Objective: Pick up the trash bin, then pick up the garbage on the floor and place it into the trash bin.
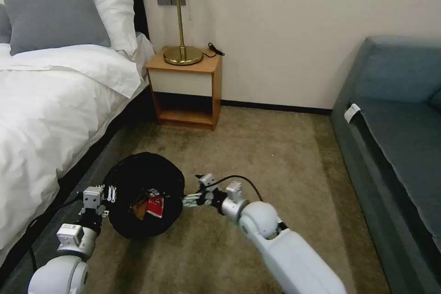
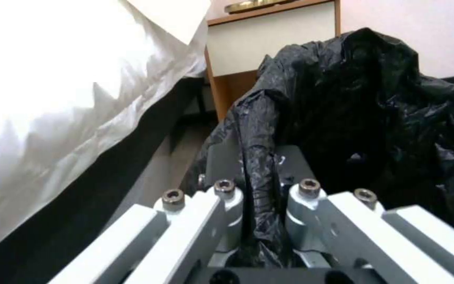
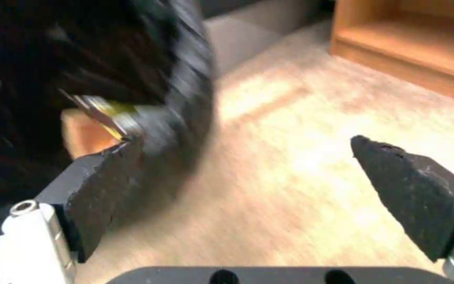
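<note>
The trash bin (image 1: 143, 193), lined with a crinkly black bag, is tipped so its mouth faces me, just above the floor (image 1: 275, 161). My left gripper (image 1: 104, 195) is shut on the bin's left rim; in the left wrist view the black bag (image 2: 353, 110) is pinched in that gripper (image 2: 261, 173). Inside the bin lie pieces of garbage: a red-and-white wrapper (image 1: 155, 206) and a tan piece (image 1: 139, 210). My right gripper (image 1: 190, 200) is open at the bin's right rim. In the right wrist view a yellow wrapper (image 3: 108, 111) shows inside the bin beside that gripper (image 3: 248, 152).
A bed with white covers (image 1: 50, 101) runs along the left, close to the bin. A wooden nightstand (image 1: 186, 87) with a brass lamp (image 1: 181, 32) stands against the back wall. A blue-grey sofa (image 1: 395, 138) lines the right side. Open carpet lies between them.
</note>
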Controlling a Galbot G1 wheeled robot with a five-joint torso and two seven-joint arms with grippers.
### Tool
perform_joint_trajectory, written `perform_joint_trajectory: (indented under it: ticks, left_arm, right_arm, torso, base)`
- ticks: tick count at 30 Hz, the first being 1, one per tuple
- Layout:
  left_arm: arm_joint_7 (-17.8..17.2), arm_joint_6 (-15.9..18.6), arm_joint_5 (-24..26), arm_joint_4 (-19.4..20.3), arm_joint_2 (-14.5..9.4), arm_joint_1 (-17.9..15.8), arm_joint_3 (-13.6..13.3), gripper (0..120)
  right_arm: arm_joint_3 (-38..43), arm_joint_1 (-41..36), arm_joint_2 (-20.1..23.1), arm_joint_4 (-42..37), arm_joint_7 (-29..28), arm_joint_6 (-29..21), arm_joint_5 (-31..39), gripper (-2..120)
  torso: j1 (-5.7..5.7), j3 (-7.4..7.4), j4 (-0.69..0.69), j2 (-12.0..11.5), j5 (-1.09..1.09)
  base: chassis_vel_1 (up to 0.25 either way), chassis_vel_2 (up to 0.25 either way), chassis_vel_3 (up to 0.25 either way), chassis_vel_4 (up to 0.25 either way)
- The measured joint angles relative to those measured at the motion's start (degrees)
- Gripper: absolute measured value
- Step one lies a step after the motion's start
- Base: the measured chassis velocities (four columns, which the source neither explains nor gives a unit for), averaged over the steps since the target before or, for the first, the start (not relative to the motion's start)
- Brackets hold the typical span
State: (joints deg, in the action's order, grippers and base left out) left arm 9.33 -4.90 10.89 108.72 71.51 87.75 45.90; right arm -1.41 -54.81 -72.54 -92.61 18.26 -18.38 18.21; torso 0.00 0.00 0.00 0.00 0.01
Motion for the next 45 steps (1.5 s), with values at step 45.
perform_joint_trajectory:
  ticks: [45]
  left_arm:
    - [0.2,-0.3,0.1,-0.8,-0.7,0.2,0.8,5]
  right_arm:
    - [8.7,1.6,1.8,31.1,8.5,6.4,-24.3,100]
  torso:
    - [0.00,0.00,0.00,0.0,-0.02]
  base:
    - [0.000,0.000,0.000,0.000]
